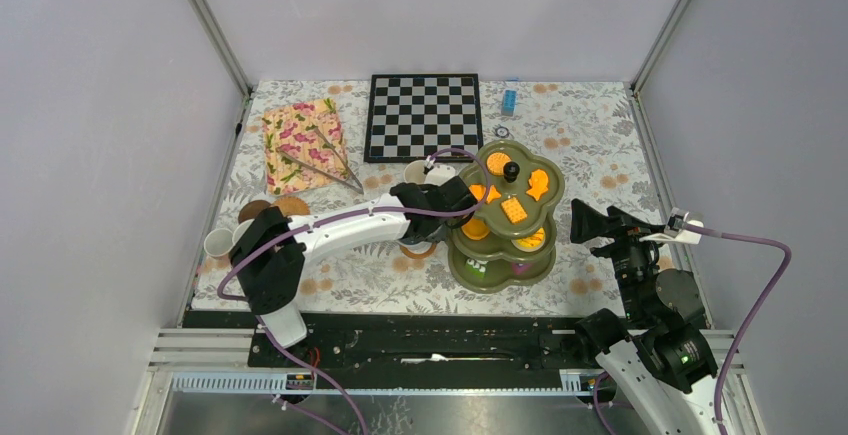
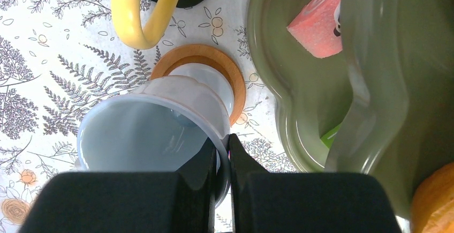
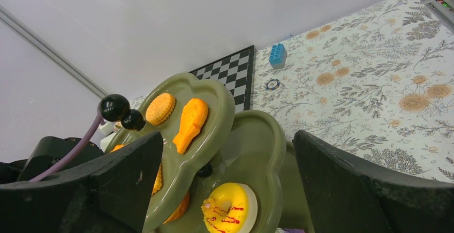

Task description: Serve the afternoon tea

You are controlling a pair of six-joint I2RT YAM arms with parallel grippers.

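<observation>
The olive-green three-tier stand (image 1: 500, 273) with a black knob (image 1: 511, 169) holds orange biscuits (image 1: 513, 209) and sweets. My left gripper (image 2: 225, 147) is shut on the rim of a pale blue mug (image 2: 139, 136), one finger inside and one outside. The mug's base is over a round brown coaster (image 2: 235, 77), right beside the stand (image 2: 385, 83). A cream-yellow mug (image 2: 142, 13) stands just beyond it. My right gripper (image 3: 227, 136) is open to the right of the stand (image 3: 257, 131), with nothing between its fingers. A yellow doughnut (image 3: 230, 206) lies on a lower tier.
A chessboard (image 1: 422, 115) lies at the back, with a floral tray (image 1: 303, 143) and tongs (image 1: 335, 170) to its left. A blue block (image 1: 510, 97) sits at the back. A white mug (image 1: 218, 243) and spare coasters (image 1: 290, 205) are at the left edge.
</observation>
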